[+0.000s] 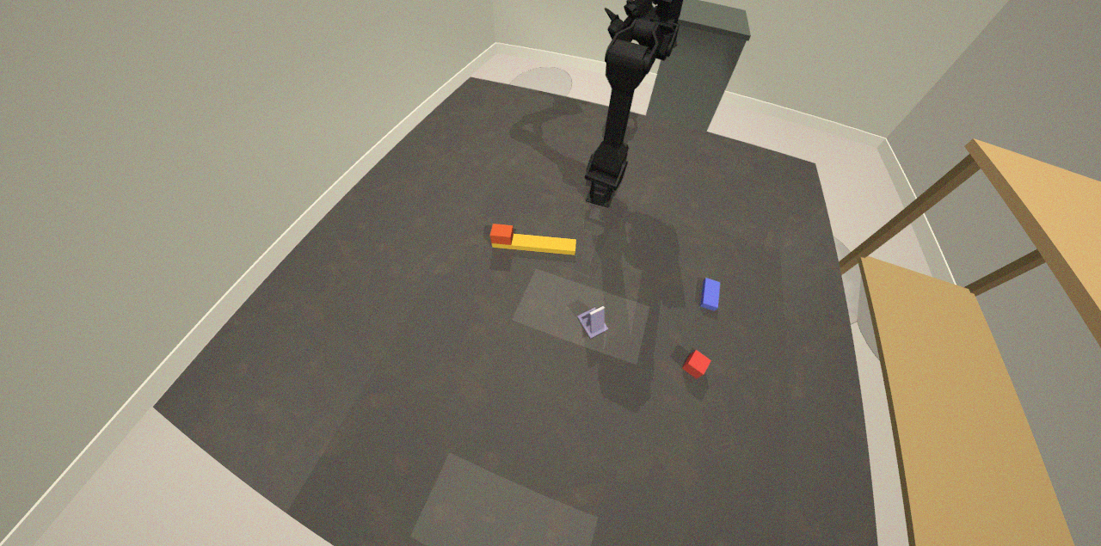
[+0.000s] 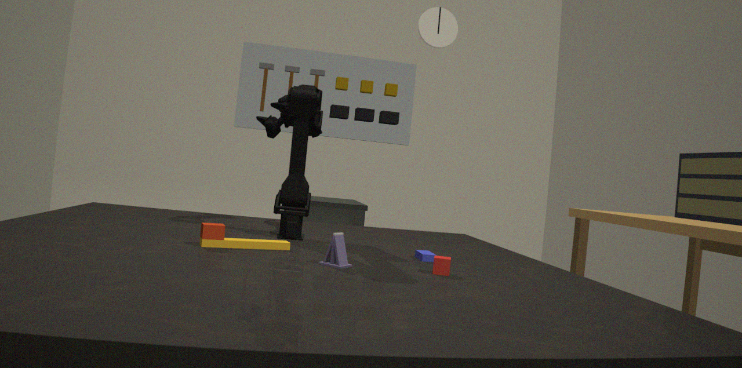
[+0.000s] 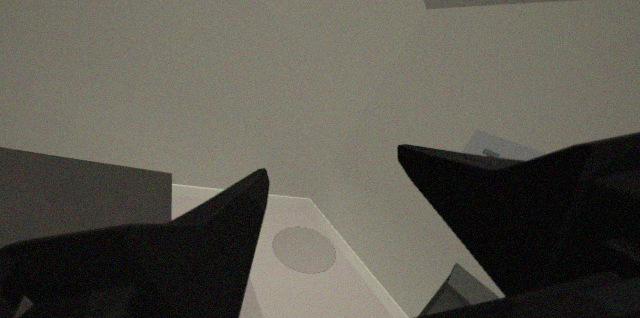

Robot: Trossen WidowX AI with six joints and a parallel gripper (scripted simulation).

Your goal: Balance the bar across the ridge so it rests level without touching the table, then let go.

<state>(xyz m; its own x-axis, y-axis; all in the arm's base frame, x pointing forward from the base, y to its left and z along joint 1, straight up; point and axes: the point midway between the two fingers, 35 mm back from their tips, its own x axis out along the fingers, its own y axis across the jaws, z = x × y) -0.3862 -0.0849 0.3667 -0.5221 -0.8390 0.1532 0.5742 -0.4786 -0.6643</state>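
Note:
A yellow bar lies flat on the dark table, with an orange block on its left end. A lilac ridge stands upright on a small base, with nothing on its top; in the top view it is below and to the right of the bar. My gripper is open and empty, raised high at the back, far from bar and ridge. The wrist view shows its two separated fingertips against the wall.
A blue block and a red cube lie right of the ridge. A grey cabinet stands behind the arm. A wooden bench is beyond the table's right edge.

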